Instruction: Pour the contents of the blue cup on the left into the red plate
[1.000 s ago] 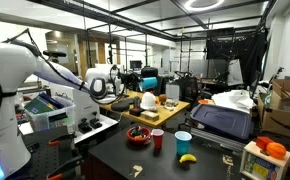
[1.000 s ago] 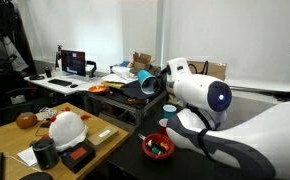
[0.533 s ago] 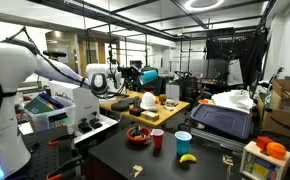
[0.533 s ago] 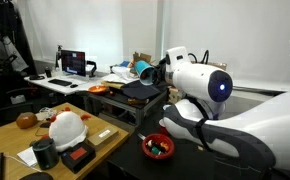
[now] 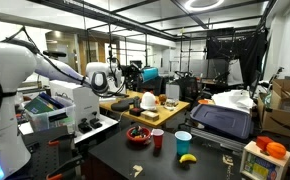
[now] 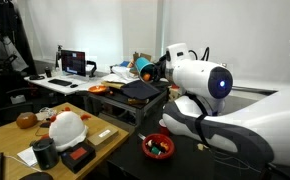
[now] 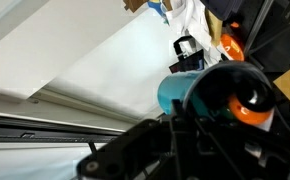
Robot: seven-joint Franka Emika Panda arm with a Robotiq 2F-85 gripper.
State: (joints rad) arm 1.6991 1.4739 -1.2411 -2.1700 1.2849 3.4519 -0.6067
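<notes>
The white arm (image 5: 47,63) reaches in from nine o'clock, held high and nearly level. Its gripper (image 5: 141,73) is clamped around the blue cup (image 5: 151,73), tipped sideways in mid-air. The red plate (image 5: 138,136) sits well below on the dark table (image 5: 113,156), about six o'clock of the cup.

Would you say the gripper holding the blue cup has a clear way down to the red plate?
Probably yes: the gripper holds the blue cup high up, nothing stands over the red plate, and the red cup stands beside the plate, apart from it.
</notes>
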